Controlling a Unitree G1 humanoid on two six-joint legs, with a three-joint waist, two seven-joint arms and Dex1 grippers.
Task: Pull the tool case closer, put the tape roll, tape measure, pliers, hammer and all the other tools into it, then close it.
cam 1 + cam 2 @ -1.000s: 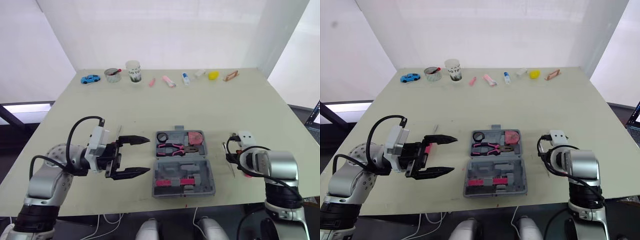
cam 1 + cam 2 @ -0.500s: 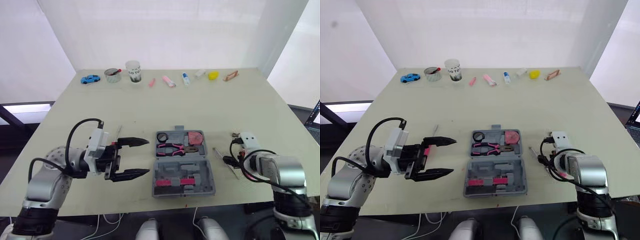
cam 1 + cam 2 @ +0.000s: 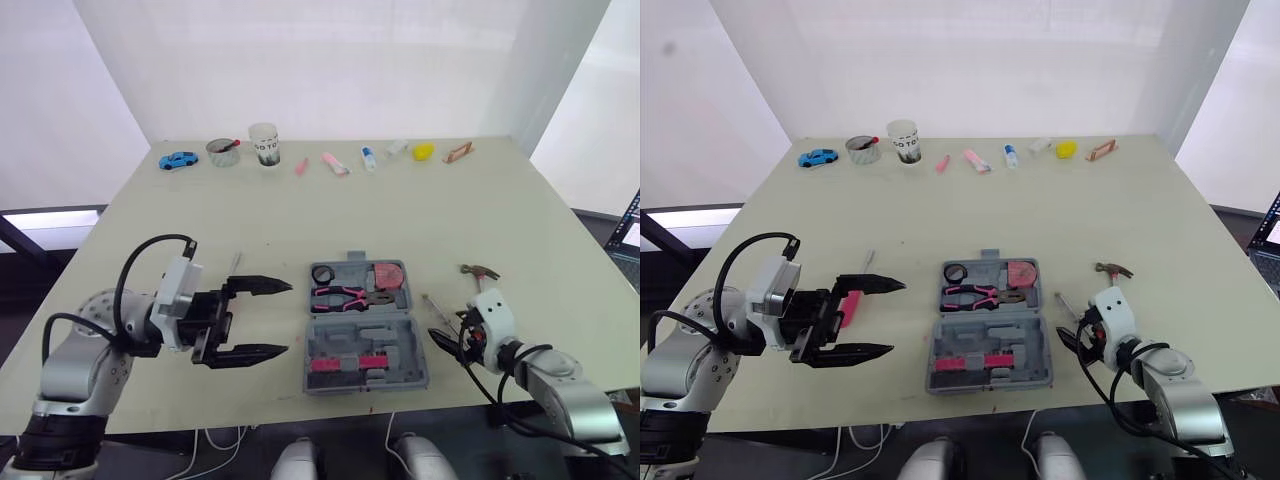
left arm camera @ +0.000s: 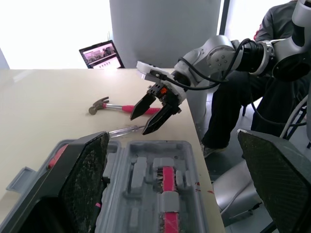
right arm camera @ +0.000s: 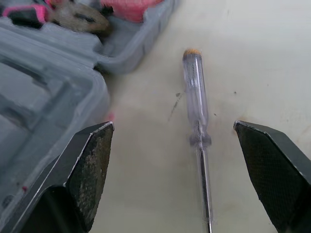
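Findings at this moment. The grey moulded plastic tool case [image 3: 404,346] lay open and flat at the near centre of the pale table [image 3: 420,200], directly in front of me, so I judged the pulling-in step done. Its far half held the black tape roll [image 3: 322,274], the pink-handled pliers [image 3: 345,295] and a pink rounded item I took for the tape measure [image 3: 390,275]. Its near half showed pink-trimmed pieces that I could not name.

Three tools remained outside, two right of the case and one left of it. A clear-handled screwdriver [image 5: 196,97] lay just beside the case's right wall. The pink-handled claw hammer [image 3: 482,271] lay farther right and slightly farther back.

The right gripper [image 4: 139,124] was released, fingers spread wide and low over the table, with the screwdriver lying between them but untouched. I judged this to be a line-up for picking that tool, the spread leaving room on both sides of the thin shaft.

The left gripper [image 3: 270,318] was also released and empty, held level just left of the case, well placed to steady it or to swing the lid over. A thin tool [image 3: 236,263] lay on the table beyond it; I could not identify it.

The lid was not yet closed.
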